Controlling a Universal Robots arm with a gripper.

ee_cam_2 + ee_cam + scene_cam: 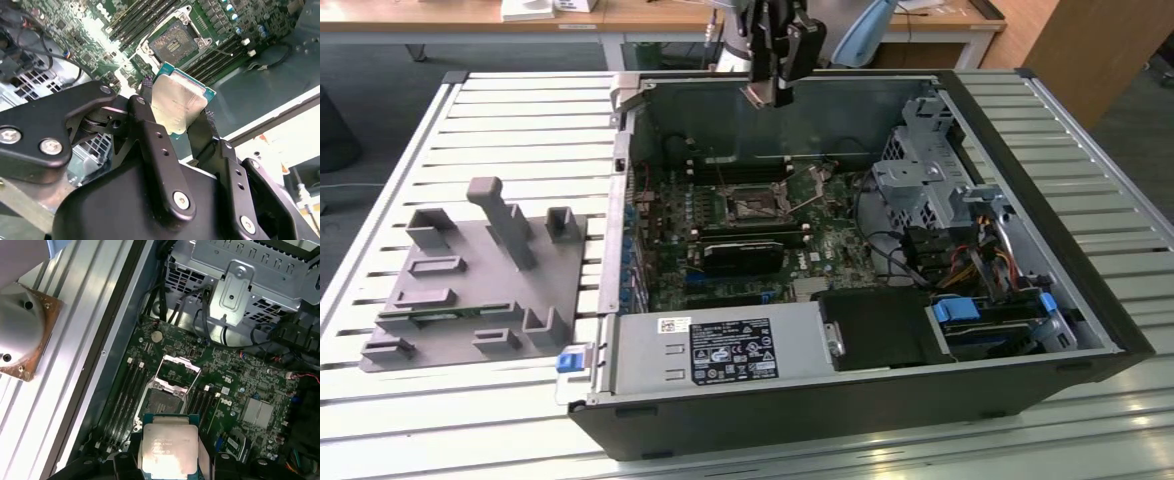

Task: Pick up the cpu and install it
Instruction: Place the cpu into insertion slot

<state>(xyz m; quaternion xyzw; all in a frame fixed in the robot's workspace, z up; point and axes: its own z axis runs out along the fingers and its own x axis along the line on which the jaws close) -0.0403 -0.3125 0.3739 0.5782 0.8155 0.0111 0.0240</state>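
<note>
The cpu [180, 100] is a flat square chip with a shiny silver top and a green rim, and my gripper [175, 119] is shut on it, a black finger [145, 112] on each side. In the first wrist view the cpu [167, 445] hangs above the motherboard, close to the open socket [164, 401], whose metal load plate [177, 371] is flipped up. In the exterior view my gripper [771, 92] hovers high over the rear wall of the open computer case, well above the socket [754, 205].
The case [1067, 300] lies open on a slatted metal table [520, 130]. Inside are a drive cage [927, 170], a black expansion card [747, 255], cables and a power supply [720, 350]. A grey parts fixture [467, 280] stands on the exterior view's left.
</note>
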